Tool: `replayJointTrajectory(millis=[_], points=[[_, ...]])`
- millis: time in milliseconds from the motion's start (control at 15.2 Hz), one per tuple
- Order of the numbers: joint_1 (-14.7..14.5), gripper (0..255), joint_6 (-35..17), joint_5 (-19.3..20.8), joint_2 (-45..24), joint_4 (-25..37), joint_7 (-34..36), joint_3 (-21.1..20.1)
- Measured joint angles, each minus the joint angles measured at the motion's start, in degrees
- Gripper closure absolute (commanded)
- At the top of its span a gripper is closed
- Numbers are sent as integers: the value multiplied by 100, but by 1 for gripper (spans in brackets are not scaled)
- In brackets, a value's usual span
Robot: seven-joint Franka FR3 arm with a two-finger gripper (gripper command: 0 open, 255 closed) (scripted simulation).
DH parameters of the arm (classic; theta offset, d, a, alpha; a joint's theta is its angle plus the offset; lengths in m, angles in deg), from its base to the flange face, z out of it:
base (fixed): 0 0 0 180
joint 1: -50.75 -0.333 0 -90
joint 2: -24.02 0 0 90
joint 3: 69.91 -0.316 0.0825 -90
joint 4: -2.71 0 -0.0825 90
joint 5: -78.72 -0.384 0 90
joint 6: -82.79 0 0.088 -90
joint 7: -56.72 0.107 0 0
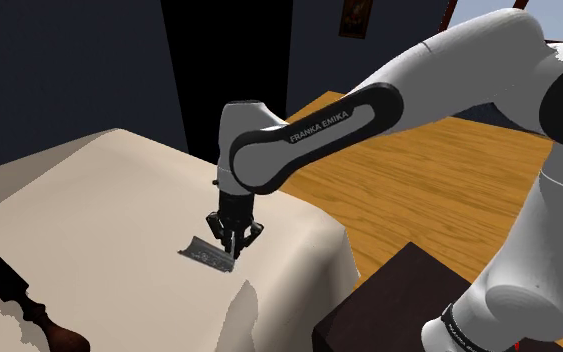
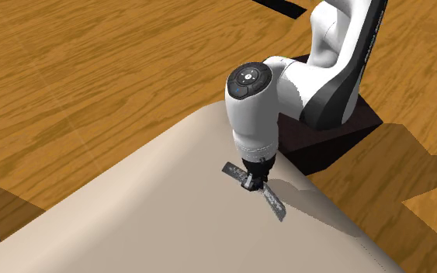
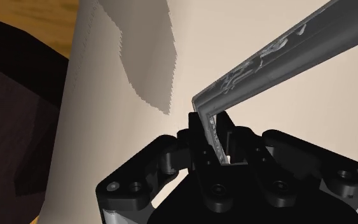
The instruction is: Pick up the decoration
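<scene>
The decoration (image 1: 207, 255) is a thin, flat grey strip with a bent end, near the edge of the cream-covered table (image 1: 89, 220) closest to the stand. My gripper (image 1: 234, 238) points down over it, shut on the bent end. From the second exterior view the decoration (image 2: 272, 201) sticks out sideways from the gripper (image 2: 254, 180), casting a shadow on the cloth. In the wrist view the two black fingers (image 3: 204, 137) clasp the strip's corner, and the rest of the decoration (image 3: 279, 57) runs away from the gripper (image 3: 217, 139). I cannot tell whether it still touches the cloth.
A dark wooden object with a turned handle (image 1: 19, 295) lies at the shoulder view's lower left on the table. The dark stand (image 1: 389, 300) sits just past the table's rounded edge (image 2: 209, 116). Wooden floor (image 2: 92, 62) surrounds the table.
</scene>
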Motion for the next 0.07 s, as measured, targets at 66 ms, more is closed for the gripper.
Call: replayJointTrajectory(millis=[66], points=[[5,255,41,-3,13,29,0,1]])
